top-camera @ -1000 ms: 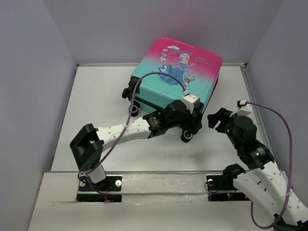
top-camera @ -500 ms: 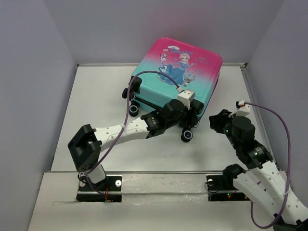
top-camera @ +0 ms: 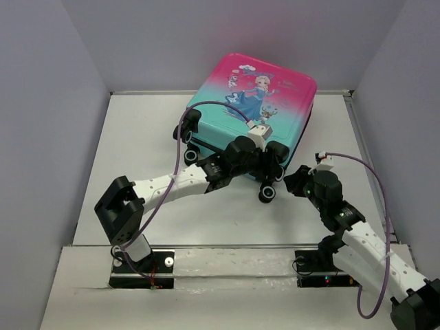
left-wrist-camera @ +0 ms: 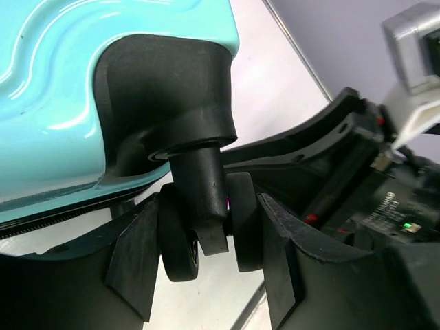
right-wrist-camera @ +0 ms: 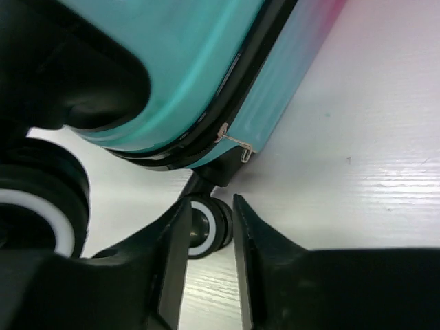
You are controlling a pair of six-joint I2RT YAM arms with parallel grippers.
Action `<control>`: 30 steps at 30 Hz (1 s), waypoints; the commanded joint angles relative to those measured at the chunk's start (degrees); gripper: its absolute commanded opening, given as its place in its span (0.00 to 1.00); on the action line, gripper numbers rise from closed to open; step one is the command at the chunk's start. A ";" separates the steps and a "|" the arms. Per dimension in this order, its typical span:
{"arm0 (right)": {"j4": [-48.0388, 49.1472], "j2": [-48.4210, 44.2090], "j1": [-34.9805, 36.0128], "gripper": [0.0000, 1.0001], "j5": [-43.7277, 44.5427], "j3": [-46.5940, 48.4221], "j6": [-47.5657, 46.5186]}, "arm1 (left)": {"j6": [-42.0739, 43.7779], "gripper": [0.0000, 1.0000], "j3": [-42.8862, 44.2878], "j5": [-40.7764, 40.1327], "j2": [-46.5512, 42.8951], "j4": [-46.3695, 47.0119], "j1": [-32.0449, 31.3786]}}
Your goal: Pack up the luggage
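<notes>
Luggage (top-camera: 256, 103) is lying shut, print side up, at the back right of the white table (top-camera: 137, 137) — glossy hard shell fading pink to teal, black zipper seam, black wheels. Left gripper (left-wrist-camera: 210, 210) is pinching a twin wheel (left-wrist-camera: 180, 237). Right gripper (right-wrist-camera: 210, 206) is short of the wheels (right-wrist-camera: 206, 230), jaws narrow — nothing between them.

Worktop (top-camera: 137, 137): white, matte, with a faint wood grain beside the right gripper (top-camera: 292, 182).
Back wall (top-camera: 172, 41): plain pale lilac-grey, beyond the left gripper (top-camera: 273, 172).
Left wall (top-camera: 41, 137), right wall (top-camera: 405, 89): the same colour, outboard of each gripper.
Near ledge (top-camera: 227, 265): white strip behind both grippers.
Light: soft and even.
</notes>
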 commanded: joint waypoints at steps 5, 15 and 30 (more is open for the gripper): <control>18.99 5.99 -1.47 0.53 -3.61 -3.68 -4.39 | -0.82 0.06 1.01 8.63 -4.38 7.99 7.39; 35.61 17.86 -10.26 0.43 -15.55 -5.71 -9.66 | -3.10 0.06 2.77 13.47 -2.97 8.69 7.75; 54.86 33.41 -17.21 0.48 -47.19 -3.43 -10.28 | -1.87 0.06 5.06 12.77 -3.85 5.35 7.75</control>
